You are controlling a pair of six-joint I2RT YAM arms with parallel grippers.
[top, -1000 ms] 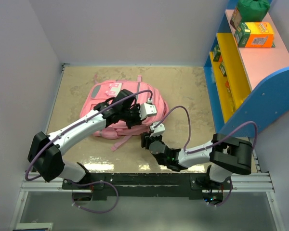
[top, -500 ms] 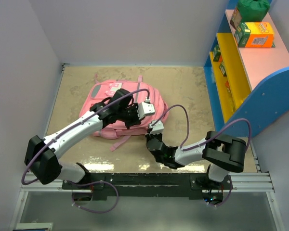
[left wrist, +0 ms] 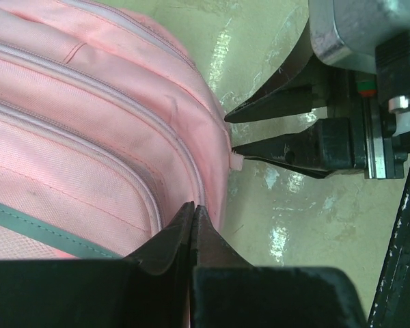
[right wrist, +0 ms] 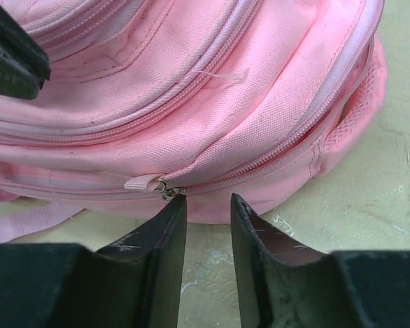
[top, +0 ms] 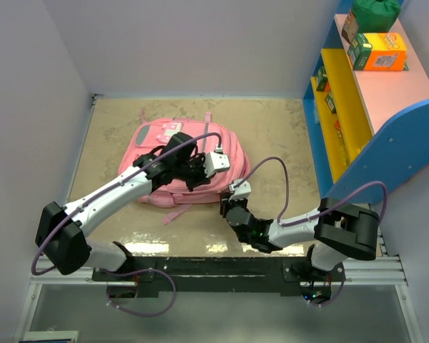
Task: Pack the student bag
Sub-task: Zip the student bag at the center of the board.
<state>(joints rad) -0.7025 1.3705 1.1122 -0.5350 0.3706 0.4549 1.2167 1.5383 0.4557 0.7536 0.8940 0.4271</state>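
Right wrist shows right fingers (right wrist: 154,236) parted just beneath the student bag's (right wrist: 191,89) zipper pull (right wrist: 143,182); left fingers (left wrist: 165,240) closed.

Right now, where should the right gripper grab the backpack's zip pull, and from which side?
I'd pinch the pale fabric tab, not the metal slider. It sticks out from the backpack's side zip, so bring the right gripper in low from the table side.

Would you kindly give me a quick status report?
Left gripper shut, tips against student bag. Right gripper open beside zip pull, not gripping. Nothing blocking.
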